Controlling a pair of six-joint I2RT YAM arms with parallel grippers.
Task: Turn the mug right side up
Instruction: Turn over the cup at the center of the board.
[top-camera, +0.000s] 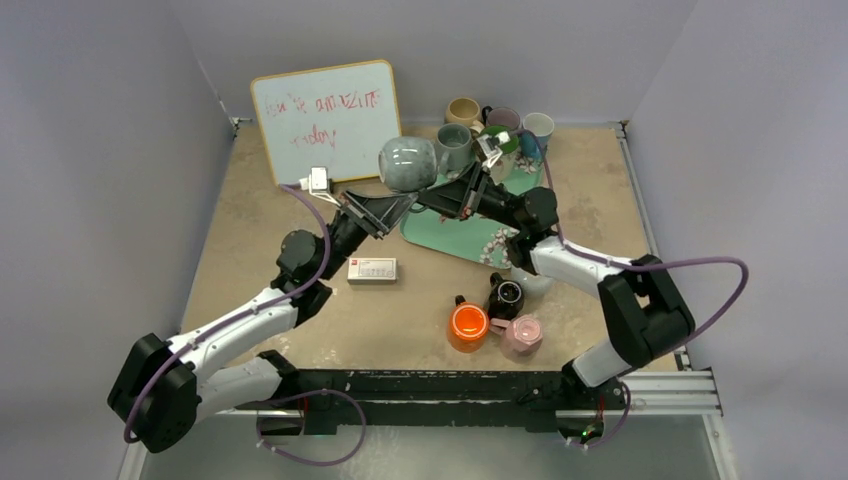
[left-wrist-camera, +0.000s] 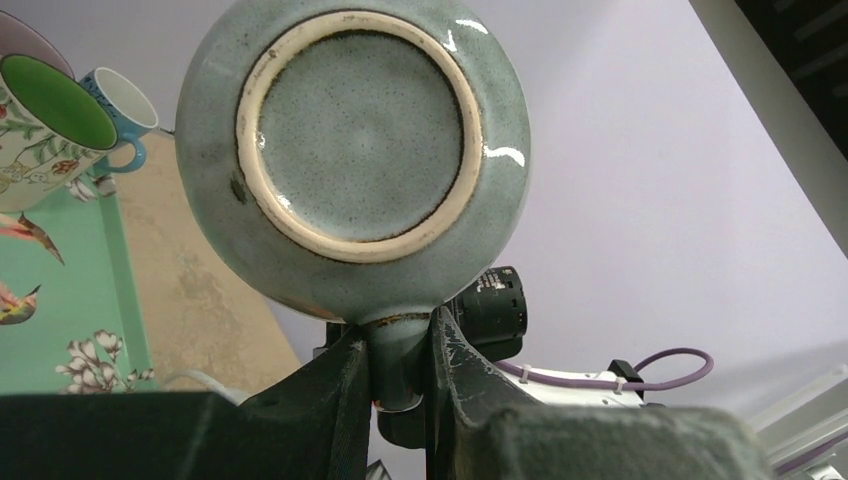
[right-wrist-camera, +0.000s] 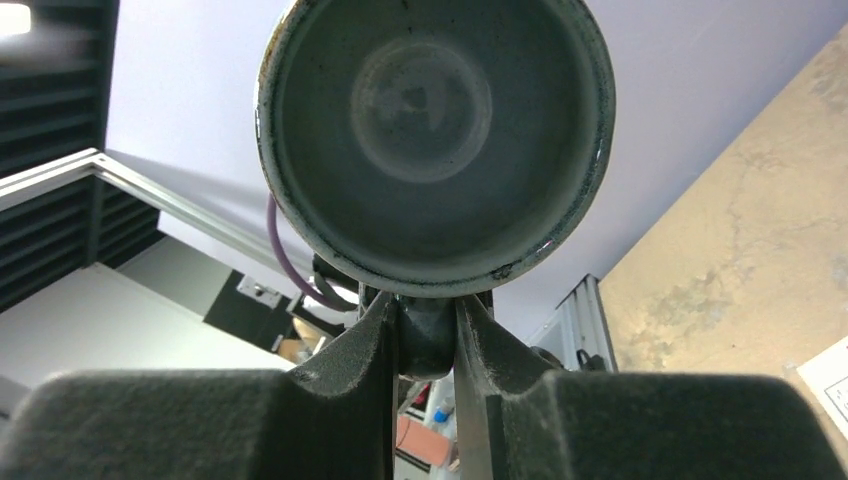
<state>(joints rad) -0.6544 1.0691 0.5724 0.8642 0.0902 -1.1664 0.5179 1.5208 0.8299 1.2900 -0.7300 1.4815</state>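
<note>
A grey-green glazed mug (top-camera: 407, 163) hangs in the air over the middle of the table, lying on its side. The left wrist view faces its unglazed foot ring (left-wrist-camera: 360, 130). The right wrist view looks straight into its dark inside (right-wrist-camera: 430, 130). My left gripper (left-wrist-camera: 400, 370) is shut on the handle from the base side. My right gripper (right-wrist-camera: 425, 340) is shut on the same handle from the rim side. In the top view both grippers, left (top-camera: 395, 205) and right (top-camera: 428, 195), meet just below the mug.
A whiteboard (top-camera: 325, 120) leans at the back left. A green floral tray (top-camera: 455, 235) lies under the right arm, with several mugs (top-camera: 463, 112) behind it. Orange (top-camera: 468, 323), black (top-camera: 505, 295) and pink (top-camera: 523, 335) mugs stand near the front. A small white box (top-camera: 372, 269) lies mid-table.
</note>
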